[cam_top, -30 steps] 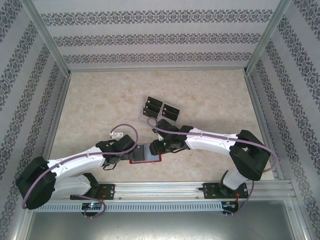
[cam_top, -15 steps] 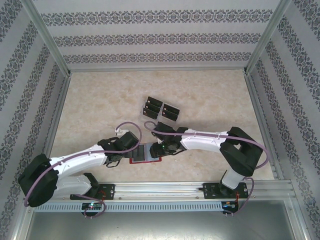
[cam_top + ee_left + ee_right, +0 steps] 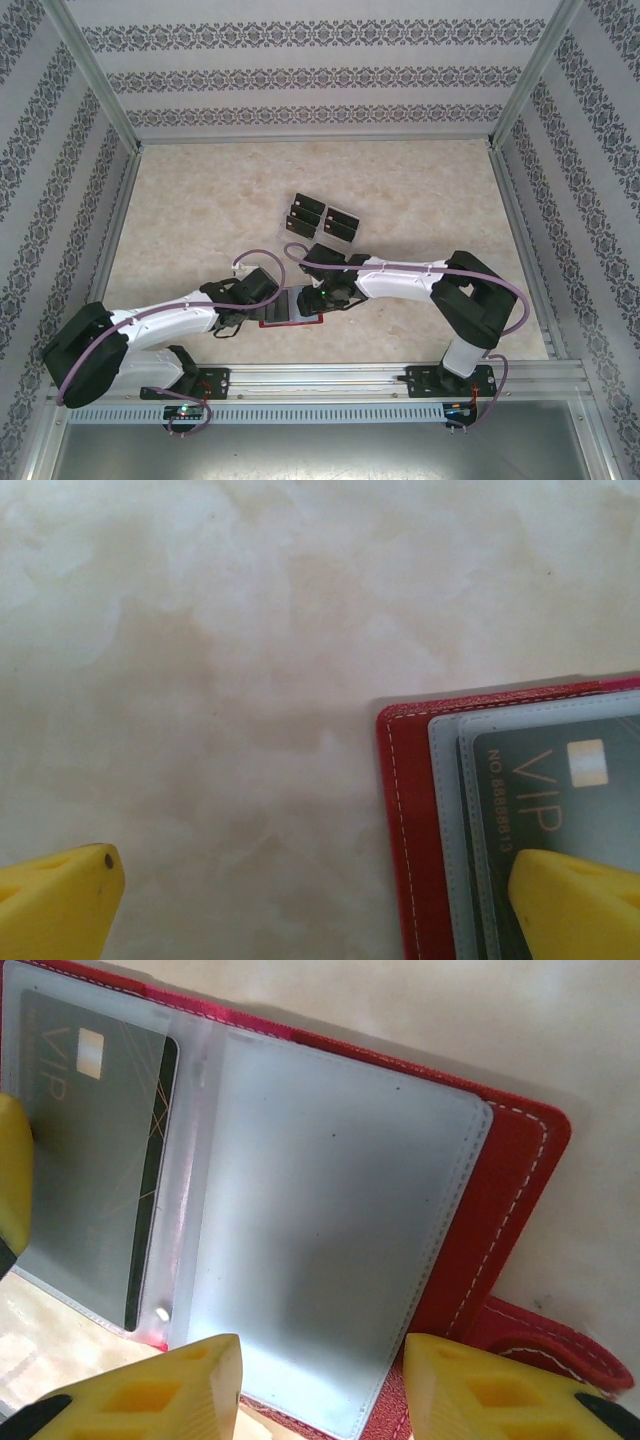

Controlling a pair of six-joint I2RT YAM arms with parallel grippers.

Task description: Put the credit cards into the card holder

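Card holder lies open on the desk near the arm bases, one black card in its left sleeve, the right sleeve empty. Left jaws stand wide, one finger pressing the left page; right jaws hover half-spread over the empty sleeve, gripping nothing. Looks between cards to me: next the right arm must fetch one of the loose credit cards lying farther out.

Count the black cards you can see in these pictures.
6. Five cards lie clustered on the table beyond the red wallet; one card sits inside its clear sleeve. More may be hidden underneath.
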